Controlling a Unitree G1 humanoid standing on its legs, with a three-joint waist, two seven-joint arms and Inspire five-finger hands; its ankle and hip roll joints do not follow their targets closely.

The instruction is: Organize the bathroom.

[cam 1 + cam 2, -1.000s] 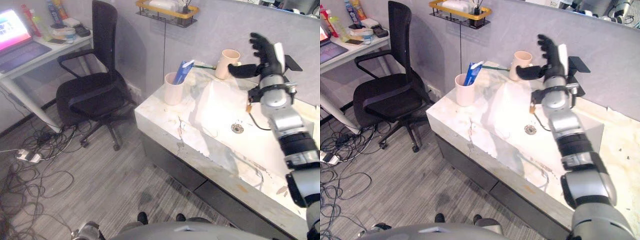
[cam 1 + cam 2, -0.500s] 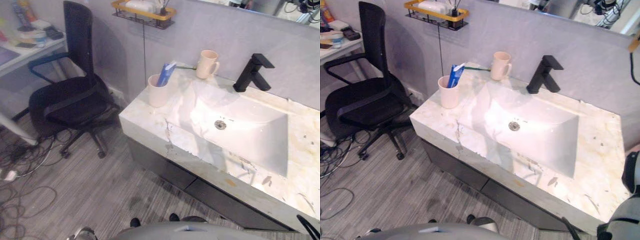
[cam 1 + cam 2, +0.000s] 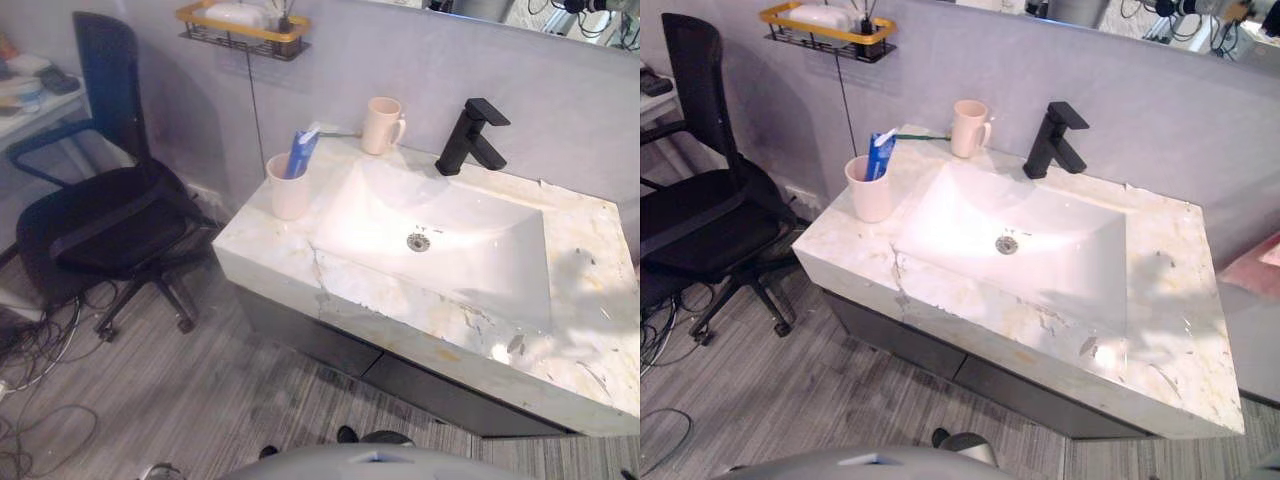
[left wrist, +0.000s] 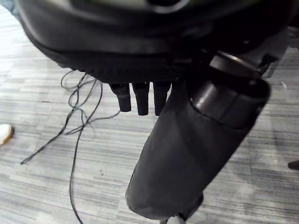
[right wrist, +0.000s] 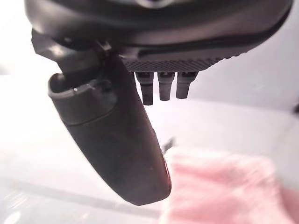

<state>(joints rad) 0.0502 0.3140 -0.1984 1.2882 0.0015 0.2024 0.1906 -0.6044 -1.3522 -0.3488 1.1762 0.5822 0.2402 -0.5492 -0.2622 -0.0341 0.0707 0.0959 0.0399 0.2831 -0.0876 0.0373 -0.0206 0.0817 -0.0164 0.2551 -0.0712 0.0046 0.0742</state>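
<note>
A pink cup holding a blue tube stands left of the basin; a mug stands upright behind.

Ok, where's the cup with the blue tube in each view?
Left eye view: cup on the counter's left end, left of the basin.
Right eye view: same spot, left of picture centre.
Left wrist view: left hand over grey floor.
Right wrist view: right hand above pink cloth.
Shared landmark: black faucet behind the basin.
</note>
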